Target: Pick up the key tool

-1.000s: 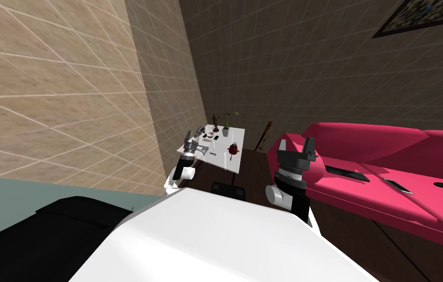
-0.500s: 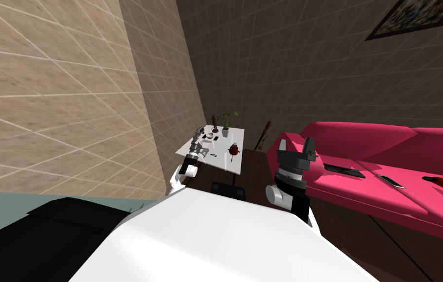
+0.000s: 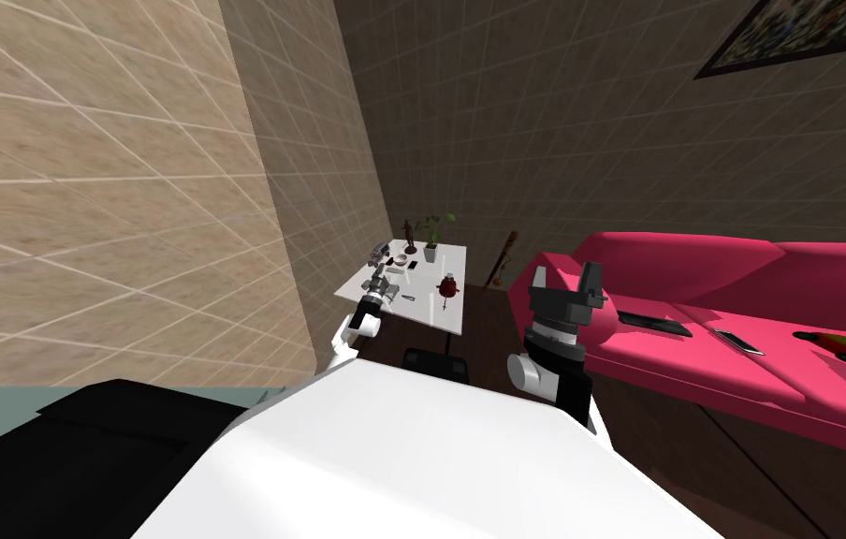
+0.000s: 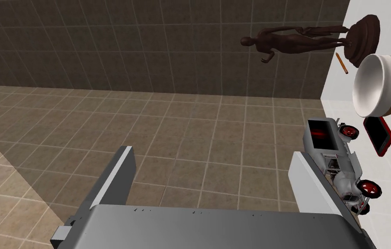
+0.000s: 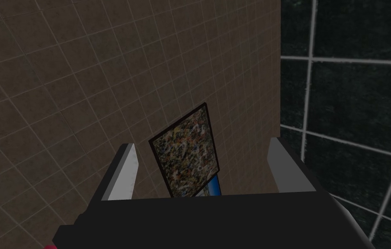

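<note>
A small white table (image 3: pixel 430 313) stands in the corner by the wall. On it, near its front edge, lies a small slim dark thing (image 3: pixel 407 298), which I take for the key tool. My left gripper (image 3: pixel 378 279) hovers over the table's left part, left of the key tool, open and empty (image 4: pixel 209 152). Close beside one of its fingers (image 4: pixel 315 181) sits a silver toy car (image 4: pixel 341 173) with red wheels. My right gripper (image 3: pixel 565 271) is raised in front of the sofa, open and empty (image 5: pixel 202 144).
The table also bears a brown-and-white bowl (image 4: pixel 380 86), a dark figurine (image 4: pixel 302 39), a flat red device (image 4: pixel 378 132), a potted plant (image 3: pixel 432 234) and a dark red object (image 3: pixel 448 285). A pink sofa (image 3: pixel 767 374) with flat dark things lies to the right. A tiled wall (image 3: pixel 131 187) runs close along the left.
My left arm has stretched farther forward over the table, and its gripper now sits nearer the toy car. The head view has swung slightly. The right arm has kept still.
</note>
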`<state>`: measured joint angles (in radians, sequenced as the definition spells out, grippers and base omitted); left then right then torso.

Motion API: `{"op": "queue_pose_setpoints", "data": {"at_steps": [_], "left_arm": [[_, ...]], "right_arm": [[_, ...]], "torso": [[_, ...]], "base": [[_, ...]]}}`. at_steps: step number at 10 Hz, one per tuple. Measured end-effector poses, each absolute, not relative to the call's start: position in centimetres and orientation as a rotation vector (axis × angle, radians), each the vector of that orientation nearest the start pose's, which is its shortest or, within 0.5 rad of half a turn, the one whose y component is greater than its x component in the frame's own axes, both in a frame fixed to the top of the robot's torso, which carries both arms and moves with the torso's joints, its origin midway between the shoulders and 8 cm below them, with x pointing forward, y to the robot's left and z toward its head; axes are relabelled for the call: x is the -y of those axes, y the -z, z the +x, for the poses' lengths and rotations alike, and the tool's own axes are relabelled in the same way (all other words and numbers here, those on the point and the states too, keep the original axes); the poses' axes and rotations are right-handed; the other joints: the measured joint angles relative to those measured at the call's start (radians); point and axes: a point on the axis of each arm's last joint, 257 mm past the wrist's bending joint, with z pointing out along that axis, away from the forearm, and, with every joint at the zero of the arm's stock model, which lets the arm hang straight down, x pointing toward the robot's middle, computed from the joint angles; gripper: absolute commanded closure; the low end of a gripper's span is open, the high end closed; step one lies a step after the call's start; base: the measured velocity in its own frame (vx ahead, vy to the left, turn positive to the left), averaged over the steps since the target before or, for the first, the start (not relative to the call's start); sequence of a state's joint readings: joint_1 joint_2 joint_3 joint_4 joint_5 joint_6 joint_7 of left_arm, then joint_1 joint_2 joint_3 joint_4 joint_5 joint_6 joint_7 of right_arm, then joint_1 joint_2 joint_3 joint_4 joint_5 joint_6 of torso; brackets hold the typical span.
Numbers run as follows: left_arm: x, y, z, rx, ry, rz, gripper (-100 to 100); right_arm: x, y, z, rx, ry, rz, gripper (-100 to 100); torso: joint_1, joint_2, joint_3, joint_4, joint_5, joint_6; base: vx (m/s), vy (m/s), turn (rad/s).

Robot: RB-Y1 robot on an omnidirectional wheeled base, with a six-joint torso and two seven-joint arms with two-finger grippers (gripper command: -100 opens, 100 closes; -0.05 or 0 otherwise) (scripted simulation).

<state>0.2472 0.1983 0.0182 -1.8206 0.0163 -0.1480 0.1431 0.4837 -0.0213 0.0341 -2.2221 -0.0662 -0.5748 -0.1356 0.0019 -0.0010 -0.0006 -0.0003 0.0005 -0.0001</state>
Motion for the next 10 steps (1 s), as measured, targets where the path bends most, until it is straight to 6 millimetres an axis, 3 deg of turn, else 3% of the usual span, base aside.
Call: {"op": "queue_pose_setpoints", "data": {"at_steps": [10], "left_arm": [[-29.9, 28.7, 50.5, -1.299, 1.083, -1.281, -100]], "right_arm": [[27.3, -1.8, 34.4, -0.528, -1.515, 0.715, 0]], "torso": [[0.001, 0.0, 0.0, 0.0, 0.0, 0.0]], "base": [[0.013, 0.049, -0.046]]}}
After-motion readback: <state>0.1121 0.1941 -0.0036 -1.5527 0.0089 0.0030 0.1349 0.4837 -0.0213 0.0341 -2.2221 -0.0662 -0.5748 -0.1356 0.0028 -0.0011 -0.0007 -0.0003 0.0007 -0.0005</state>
